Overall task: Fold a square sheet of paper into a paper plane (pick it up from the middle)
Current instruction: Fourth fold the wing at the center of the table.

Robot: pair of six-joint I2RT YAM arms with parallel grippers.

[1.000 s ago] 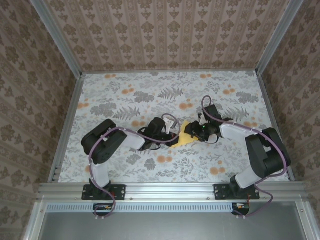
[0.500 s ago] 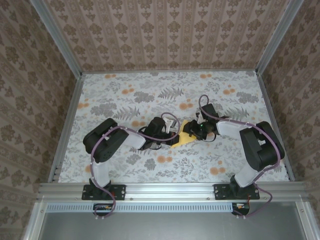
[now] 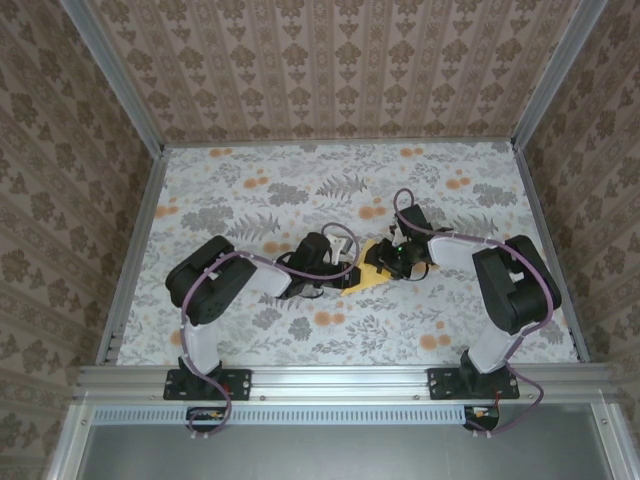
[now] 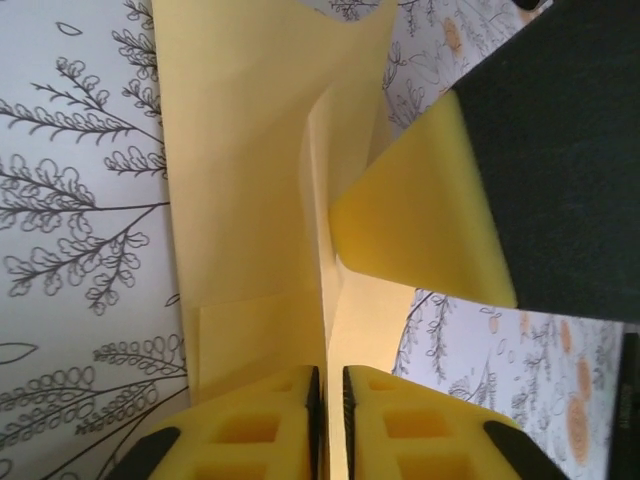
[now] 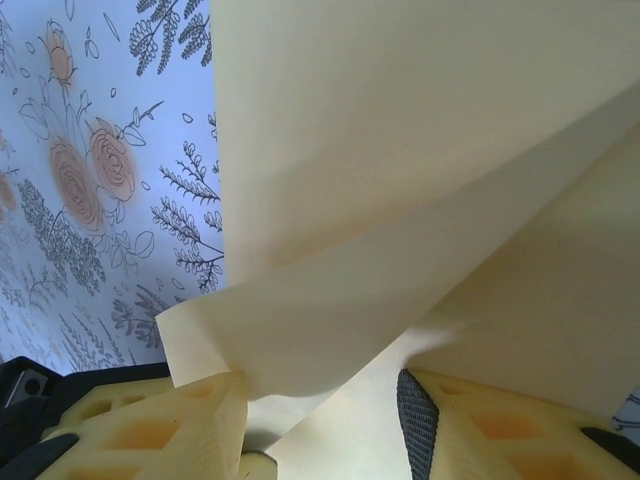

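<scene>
The pale yellow square sheet of paper point(image 3: 371, 273) lies folded into a wedge at the table's middle, between both grippers. In the left wrist view its layers point(image 4: 240, 150) rise to an upright crease that runs into my left gripper point(image 4: 331, 400). The jaws stand a narrow slit apart, with the crease loose in the slit. One finger point(image 4: 420, 230) of the right gripper presses in from the right. My right gripper point(image 5: 325, 420) stands open, with curled layers of paper point(image 5: 400, 150) lying over and between its fingers. A paper plane is out of view.
The flower-printed table cloth point(image 3: 250, 190) stretches all round the paper. Metal frame rails point(image 3: 135, 240) and patterned walls close off the left, right and far sides. Both arms meet at the centre, with cables looping above the wrists.
My left jaws have eased from shut to a thin slit. The right arm has drawn in and its gripper has crept left, further onto the paper.
</scene>
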